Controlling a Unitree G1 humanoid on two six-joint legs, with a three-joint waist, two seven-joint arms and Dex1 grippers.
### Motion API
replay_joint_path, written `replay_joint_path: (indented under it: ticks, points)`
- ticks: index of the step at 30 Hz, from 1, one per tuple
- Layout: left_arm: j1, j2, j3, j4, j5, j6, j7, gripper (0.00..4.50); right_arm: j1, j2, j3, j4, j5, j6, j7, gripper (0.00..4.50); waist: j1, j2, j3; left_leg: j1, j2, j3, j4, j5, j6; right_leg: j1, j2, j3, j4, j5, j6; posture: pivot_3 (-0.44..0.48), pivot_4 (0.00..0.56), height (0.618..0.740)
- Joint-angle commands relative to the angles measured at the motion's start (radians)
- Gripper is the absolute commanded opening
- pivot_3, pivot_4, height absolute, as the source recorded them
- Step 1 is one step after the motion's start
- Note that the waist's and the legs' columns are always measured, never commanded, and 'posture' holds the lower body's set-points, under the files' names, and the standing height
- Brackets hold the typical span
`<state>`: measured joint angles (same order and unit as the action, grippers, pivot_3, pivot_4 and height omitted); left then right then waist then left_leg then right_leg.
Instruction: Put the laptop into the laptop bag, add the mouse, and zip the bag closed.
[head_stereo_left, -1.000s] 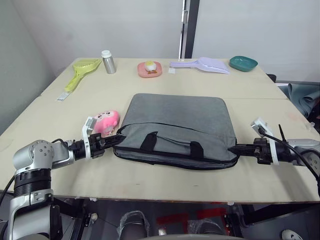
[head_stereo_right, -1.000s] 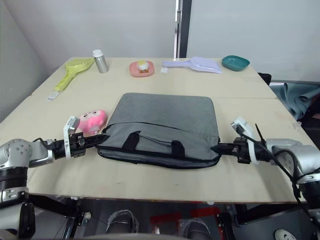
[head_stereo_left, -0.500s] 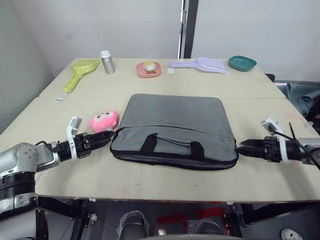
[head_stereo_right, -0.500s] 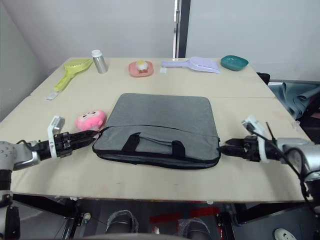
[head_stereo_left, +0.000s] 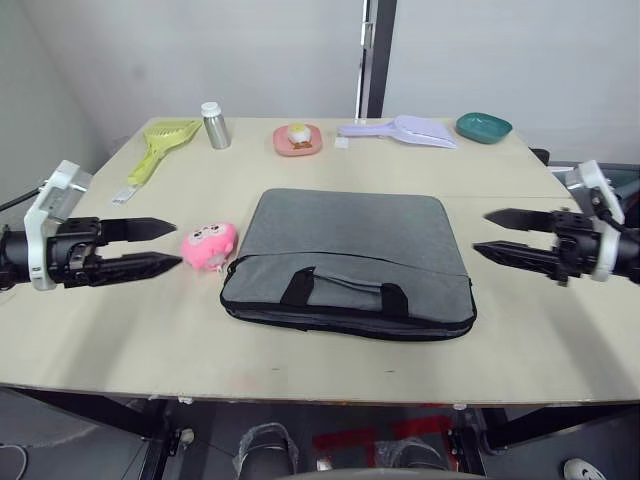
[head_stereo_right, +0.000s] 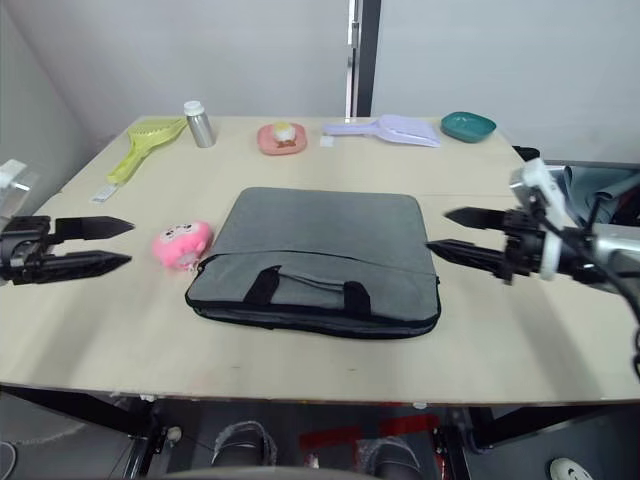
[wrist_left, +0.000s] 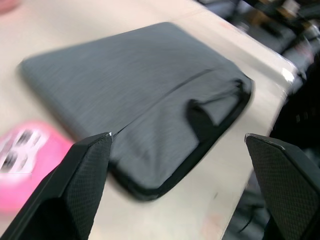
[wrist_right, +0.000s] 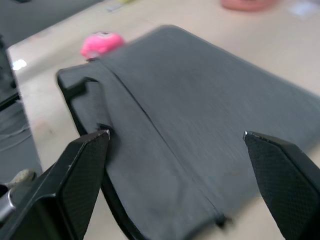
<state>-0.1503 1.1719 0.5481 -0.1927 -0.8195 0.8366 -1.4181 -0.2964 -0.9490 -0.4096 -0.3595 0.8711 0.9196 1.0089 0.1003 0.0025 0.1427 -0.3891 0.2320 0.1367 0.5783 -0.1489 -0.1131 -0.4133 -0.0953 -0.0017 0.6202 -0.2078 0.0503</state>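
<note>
Both end effectors withdrawn, open; laptop bag (head_stereo_left: 352, 258) flat, closed.

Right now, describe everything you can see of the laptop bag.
The laptop bag is a flat rectangular grey fabric case with black edging and two black strap handles folded onto its near side. It lies flat near the middle of the wooden table, its mouth looking closed. A pink plush charm rests against its left corner. Both grippers, left and right, hang open off its ends, touching nothing.
</note>
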Motion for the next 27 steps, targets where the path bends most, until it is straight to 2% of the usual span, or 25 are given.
replay_joint_path:
  ticks: [1, 4, 7, 11, 16, 24, 25, 27]
  points:
    - [-0.005, -0.003, 0.025, -0.111, -0.034, -0.066, -0.036, 4.46, -0.045, 0.065, 0.119, -0.067, -0.039, -0.078, -0.042, 4.50, -0.003, 0.000, 0.000, 0.000, 0.000, 0.000, 0.000, 0.000, 0.000, 0.000, 0.000, 0.000, 0.000, 0.000, 0.000, 0.000, 0.150, 0.740]
    - [-0.035, -0.045, 0.007, -0.197, -0.100, -0.072, -0.003, 4.46, -0.078, 0.124, 0.241, -0.008, -0.127, -0.148, -0.046, 4.50, -0.007, 0.000, 0.000, 0.000, 0.001, 0.000, -0.001, 0.000, 0.000, -0.002, 0.001, 0.000, 0.002, 0.000, 0.000, 0.000, 0.150, 0.740]
    - [-0.042, -0.078, -0.003, -0.248, -0.151, -0.057, 0.036, 4.46, -0.084, 0.144, 0.306, 0.045, -0.181, -0.194, -0.022, 4.50, -0.006, 0.000, 0.000, -0.002, 0.000, 0.001, 0.001, -0.001, -0.002, -0.004, 0.001, 0.001, 0.004, 0.000, 0.000, 0.000, 0.150, 0.740]
    - [0.047, -0.113, 0.008, -0.278, -0.142, -0.071, 0.045, 4.46, -0.084, 0.178, 0.395, 0.164, -0.266, -0.280, 0.024, 4.50, -0.010, 0.000, -0.001, -0.002, 0.000, 0.001, 0.001, -0.003, -0.005, -0.004, 0.000, 0.001, 0.004, 0.000, 0.000, 0.000, 0.150, 0.740]
    - [0.125, -0.121, 0.015, -0.232, -0.088, -0.120, 0.030, 4.50, -0.132, 0.239, 0.468, 0.308, -0.329, -0.362, 0.089, 2.95, -0.021, -0.001, -0.001, -0.003, 0.001, 0.001, 0.001, -0.003, -0.005, -0.006, 0.001, 0.001, 0.005, 0.000, 0.000, 0.000, 0.150, 0.740]
    - [0.118, -0.113, -0.011, -0.161, -0.074, -0.158, 0.014, 4.50, -0.235, 0.338, 0.489, 0.454, -0.348, -0.424, 0.162, 0.19, -0.020, -0.001, -0.001, -0.001, 0.001, 0.002, 0.005, -0.003, -0.005, -0.005, 0.001, 0.003, 0.010, 0.000, 0.000, 0.000, 0.150, 0.740]
    - [0.108, -0.113, -0.022, -0.156, -0.074, -0.157, 0.020, 4.50, -0.248, 0.357, 0.506, 0.468, -0.356, -0.427, 0.170, 0.02, -0.020, -0.001, -0.001, -0.001, 0.001, 0.002, 0.005, -0.003, -0.005, -0.006, 0.001, 0.003, 0.010, 0.000, 0.000, 0.000, 0.150, 0.740]
    - [0.090, -0.111, -0.036, -0.147, -0.078, -0.153, 0.028, 4.50, -0.258, 0.383, 0.537, 0.481, -0.379, -0.439, 0.182, 0.02, -0.020, -0.001, -0.001, -0.001, 0.001, 0.002, 0.005, -0.002, -0.004, -0.006, 0.001, 0.003, 0.011, 0.000, 0.000, 0.000, 0.150, 0.740]
